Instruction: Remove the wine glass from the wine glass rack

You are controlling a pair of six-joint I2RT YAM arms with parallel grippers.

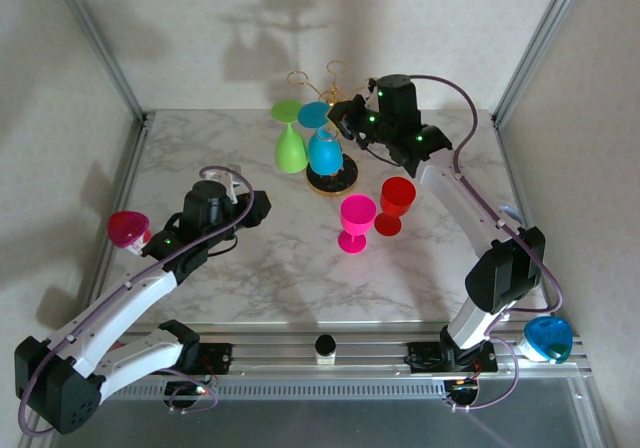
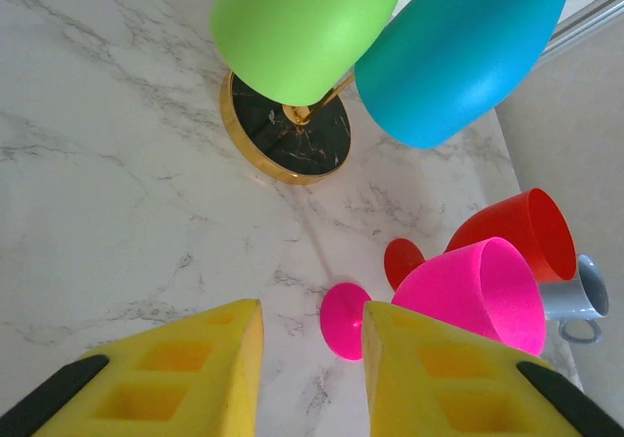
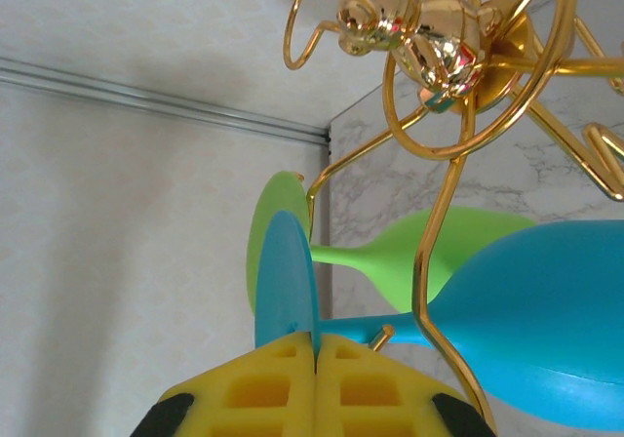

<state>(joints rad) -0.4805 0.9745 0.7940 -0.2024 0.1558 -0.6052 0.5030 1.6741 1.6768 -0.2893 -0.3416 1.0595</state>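
Glassware: blue wine glass (image 3: 546,320), hung inverted on wine glass rack (image 3: 429,37), foot rim pinched in the clamped right gripper (image 3: 317,359), bowl beside it; handling advice: draw foot level out of the wire loop, clear of green glass (image 3: 429,247) just beyond.

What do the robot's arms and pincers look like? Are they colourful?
The left arm and right arm are white tubes with chunky black joints. A thin purple cable loops along each one, and tiny green lights glow on the black parts. The left pincer and right pincer have bright yellow block fingers with square hollows and black patches at the outer corners.
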